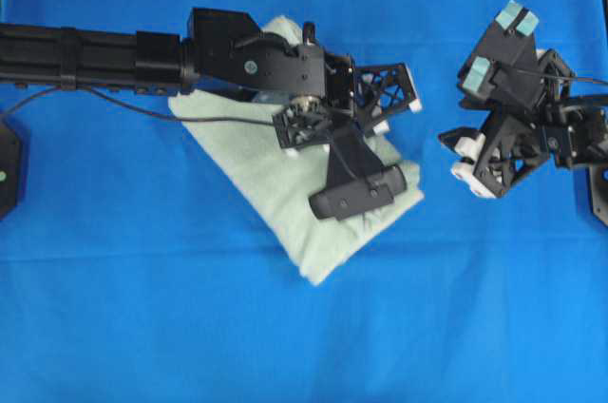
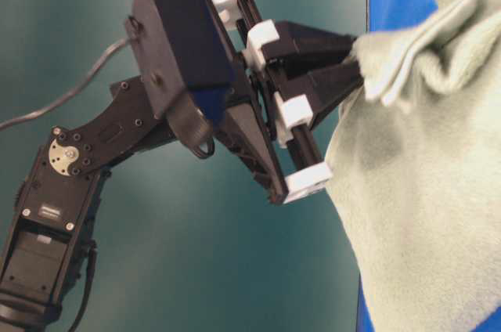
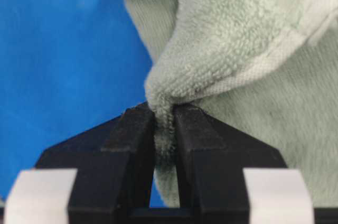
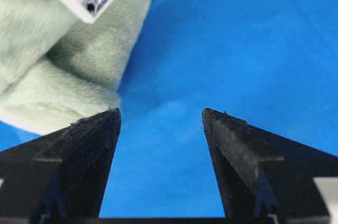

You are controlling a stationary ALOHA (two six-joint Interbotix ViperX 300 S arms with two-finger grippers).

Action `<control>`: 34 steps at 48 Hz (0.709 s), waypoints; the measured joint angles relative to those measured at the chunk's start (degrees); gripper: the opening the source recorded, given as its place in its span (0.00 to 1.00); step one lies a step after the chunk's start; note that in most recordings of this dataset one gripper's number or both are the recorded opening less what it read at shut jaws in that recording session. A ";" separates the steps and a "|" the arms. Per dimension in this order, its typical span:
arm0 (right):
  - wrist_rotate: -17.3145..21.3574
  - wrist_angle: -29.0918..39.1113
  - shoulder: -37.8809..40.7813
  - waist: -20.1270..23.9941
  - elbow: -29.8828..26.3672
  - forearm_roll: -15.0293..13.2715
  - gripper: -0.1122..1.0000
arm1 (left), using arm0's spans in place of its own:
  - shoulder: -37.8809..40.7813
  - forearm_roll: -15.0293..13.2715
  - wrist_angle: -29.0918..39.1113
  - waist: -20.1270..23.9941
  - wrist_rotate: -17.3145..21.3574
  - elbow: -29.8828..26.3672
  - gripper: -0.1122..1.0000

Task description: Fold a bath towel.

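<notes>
The pale sage-green bath towel (image 1: 266,175) lies bunched and partly folded on the blue cloth, left of centre. My left gripper (image 1: 366,127) reaches in from the left and hangs over the towel's right part. It is shut on a pinched fold of the towel (image 3: 222,49), with pile squeezed between the black fingertips (image 3: 193,123). From table level the left gripper (image 2: 356,62) holds that fold raised, and the towel (image 2: 423,214) drapes down from it. My right gripper (image 1: 464,156) stands open just right of the towel, with only blue cloth between its fingers (image 4: 227,129). The towel's edge (image 4: 63,76) shows at its upper left.
Blue cloth (image 1: 142,308) covers the whole table. A black cable (image 1: 104,102) runs from the left arm across the cloth. Arm mounts sit at the left edge (image 1: 8,165) and right edge (image 1: 598,184). Bare blue cloth fills the front of the table.
</notes>
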 measured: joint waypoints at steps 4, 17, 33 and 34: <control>0.00 0.00 0.00 0.09 0.00 -0.88 0.67 | 0.00 -1.14 -1.67 -0.18 -2.99 0.88 0.17; 0.09 0.00 -0.09 0.00 0.00 -2.02 0.67 | -0.09 -1.41 -6.77 0.79 -21.71 2.64 0.55; 0.09 -0.53 -0.09 0.00 -0.44 -3.08 0.67 | -5.19 -1.49 -10.81 2.37 -32.70 7.82 0.89; 0.09 -0.70 -0.18 0.09 -0.62 -3.34 0.67 | -6.33 -1.67 -10.99 2.37 -33.05 8.61 0.88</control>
